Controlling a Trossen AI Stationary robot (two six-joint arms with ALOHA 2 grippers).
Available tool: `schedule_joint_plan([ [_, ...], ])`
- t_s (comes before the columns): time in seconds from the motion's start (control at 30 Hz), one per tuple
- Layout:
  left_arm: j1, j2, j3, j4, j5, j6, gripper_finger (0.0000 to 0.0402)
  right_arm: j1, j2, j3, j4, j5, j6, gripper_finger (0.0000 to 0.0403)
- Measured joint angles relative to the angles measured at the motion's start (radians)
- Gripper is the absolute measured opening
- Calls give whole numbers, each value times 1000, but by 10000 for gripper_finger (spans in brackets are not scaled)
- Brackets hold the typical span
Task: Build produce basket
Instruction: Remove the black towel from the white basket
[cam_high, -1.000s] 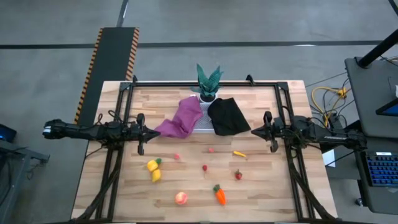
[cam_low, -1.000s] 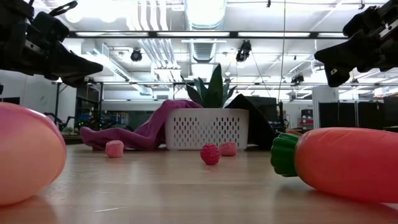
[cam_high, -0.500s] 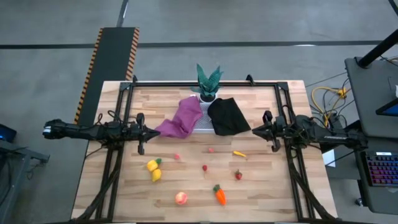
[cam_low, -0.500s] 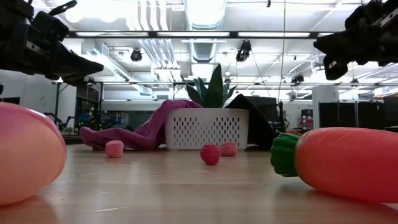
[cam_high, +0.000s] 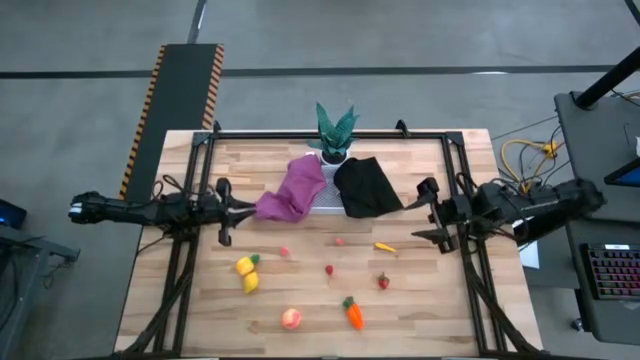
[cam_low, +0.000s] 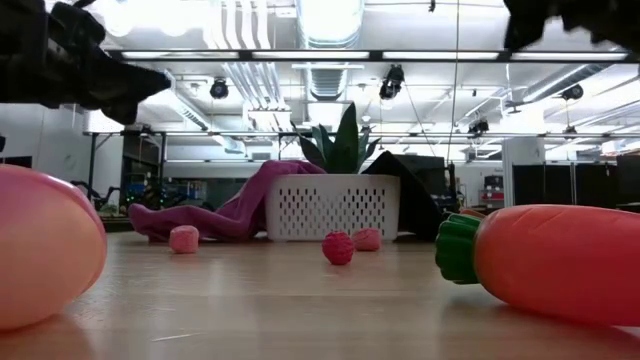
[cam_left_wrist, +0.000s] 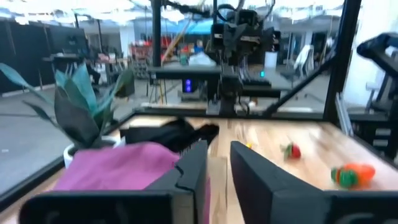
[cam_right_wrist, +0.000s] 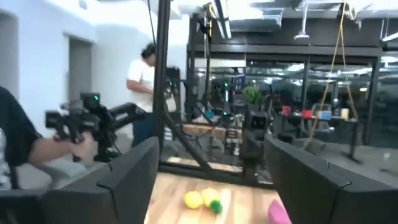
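The white mesh basket (cam_low: 332, 207) stands at the table's far middle. In the high view only a strip of it (cam_high: 326, 196) shows between a purple cloth (cam_high: 290, 190) and a black cloth (cam_high: 365, 187) draped over it. The produce lies loose on the table: lemons (cam_high: 247, 272), a peach-pink fruit (cam_high: 291, 318), a carrot (cam_high: 353, 313) and red berries (cam_high: 329, 269). My left gripper (cam_high: 245, 209) hovers by the purple cloth's left end, slightly open (cam_left_wrist: 219, 168). My right gripper (cam_high: 418, 212) hangs wide open (cam_right_wrist: 211, 180) right of the black cloth, with nothing between its fingers.
A green potted plant (cam_high: 335, 128) stands behind the basket at the far edge. Black frame rails (cam_high: 195, 200) run along the table's left, right and far sides. People (cam_right_wrist: 143, 81) stand in the room beyond the table.
My right gripper has opened wide and risen, leaving the top of the low view. My left gripper has moved a little toward the purple cloth and slightly up. The produce, cloths and basket have kept still.
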Motion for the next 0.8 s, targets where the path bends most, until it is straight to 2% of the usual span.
schedule_joint_plan([
  [0.07,0,0,0,17,0,0,75,41,57,96,-140,98,-44,288],
  [0.13,0,2,0,26,0,0,82,79,117,210,-360,239,-63,285],
  [0.23,0,2,0,25,-1,0,86,116,220,369,-654,416,0,274],
  [0.33,0,2,0,25,-1,0,87,125,316,494,-832,465,74,262],
  [0.5,0,2,0,25,-1,0,87,125,465,594,-916,476,97,247],
  [0.8,0,1,0,44,-1,0,87,123,696,629,-933,670,67,237],
])
